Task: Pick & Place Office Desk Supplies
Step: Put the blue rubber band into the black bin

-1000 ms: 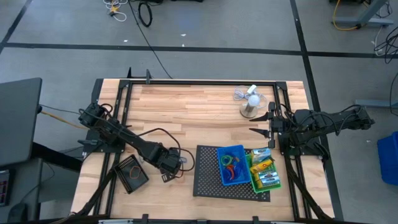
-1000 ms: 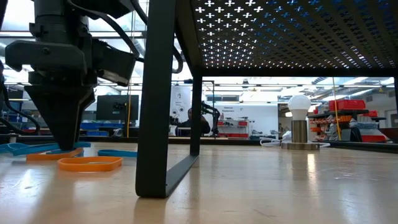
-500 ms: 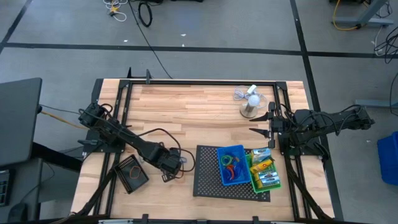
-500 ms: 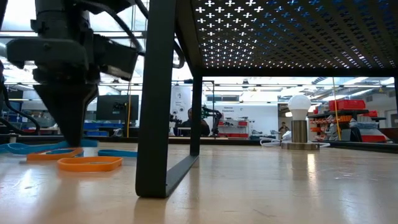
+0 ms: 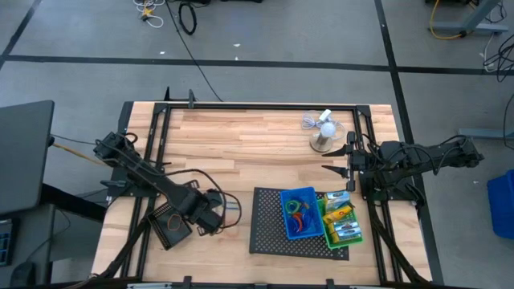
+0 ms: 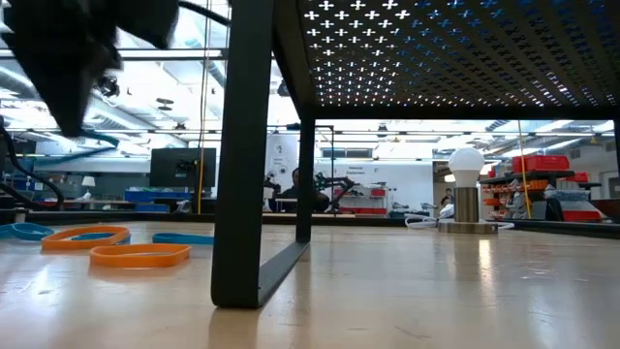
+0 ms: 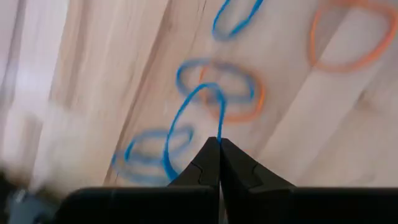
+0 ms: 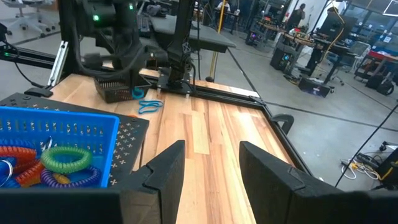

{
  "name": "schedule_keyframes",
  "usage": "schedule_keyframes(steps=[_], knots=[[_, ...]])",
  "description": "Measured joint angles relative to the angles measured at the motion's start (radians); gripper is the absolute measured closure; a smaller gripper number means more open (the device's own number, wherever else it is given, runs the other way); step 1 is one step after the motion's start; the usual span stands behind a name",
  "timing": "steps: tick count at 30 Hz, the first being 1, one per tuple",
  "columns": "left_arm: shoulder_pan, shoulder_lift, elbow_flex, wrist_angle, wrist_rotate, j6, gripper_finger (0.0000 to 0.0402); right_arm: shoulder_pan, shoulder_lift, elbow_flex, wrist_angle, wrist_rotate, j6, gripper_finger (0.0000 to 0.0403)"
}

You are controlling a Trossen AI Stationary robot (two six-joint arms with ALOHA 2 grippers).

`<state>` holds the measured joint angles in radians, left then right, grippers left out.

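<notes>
My left gripper (image 7: 219, 144) hangs above the table's near left part, shut on a blue rubber-band loop (image 7: 186, 118). In the low view the gripper (image 6: 73, 102) is a dark blur high up. Below it several orange and blue loops lie flat on the wood, among them an orange one (image 6: 140, 255) and a blue one (image 6: 179, 237). A black bin (image 5: 170, 226) stands just left of the gripper (image 5: 210, 218). The blue bin (image 5: 299, 210) holds coloured loops, and the green bin (image 5: 344, 223) holds small boxes. My right gripper (image 8: 211, 165) waits open at the right edge. My left gripper pinches one strand of the blue loop (image 7: 218, 127) between its two fingertips, at one spot on the band. The fingers come from above and point down. The loop hangs slack below them, clear of the table and of the loops lying there.
A flat black mesh tray (image 5: 269, 233) carries the blue and green bins at the near right. A small lamp with a white bulb stands at the far right. A black frame leg (image 6: 242, 194) rises close in the low view. Bare wood lies across the table's middle and far part.
My left gripper has taken hold of a blue loop on the table and risen steeply, drifting a little toward the table's left edge. The loop has come up off the wood and now hangs from the fingertips. The other loops have stayed flat where they were.
</notes>
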<state>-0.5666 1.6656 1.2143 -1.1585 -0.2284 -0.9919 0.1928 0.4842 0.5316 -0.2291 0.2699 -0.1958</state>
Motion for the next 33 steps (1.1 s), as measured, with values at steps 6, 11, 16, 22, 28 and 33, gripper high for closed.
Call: schedule_keyframes(steps=[6,11,16,22,28,33], knots=[[-0.085,-0.036,0.050,-0.090,0.133,-0.102,0.0400,0.000,0.000,0.000,0.000,0.000,0.007,0.0243],[-0.167,-0.050,0.052,-0.063,0.222,-0.209,0.0401,0.000,0.000,0.000,0.000,0.001,0.008,0.0243],[-0.234,-0.049,0.021,-0.054,0.259,-0.305,0.0401,0.000,0.000,0.000,0.000,0.001,0.000,0.0243],[-0.282,-0.048,-0.057,-0.015,0.310,-0.357,0.0401,0.000,0.000,0.000,-0.001,0.000,-0.001,0.0243],[-0.275,-0.048,-0.105,0.121,0.210,-0.284,0.0391,0.000,0.000,0.000,-0.001,0.000,-0.003,0.0242],[-0.279,-0.048,-0.119,0.138,0.224,-0.287,0.0329,0.000,0.000,0.000,-0.002,0.000,0.000,0.0242]])
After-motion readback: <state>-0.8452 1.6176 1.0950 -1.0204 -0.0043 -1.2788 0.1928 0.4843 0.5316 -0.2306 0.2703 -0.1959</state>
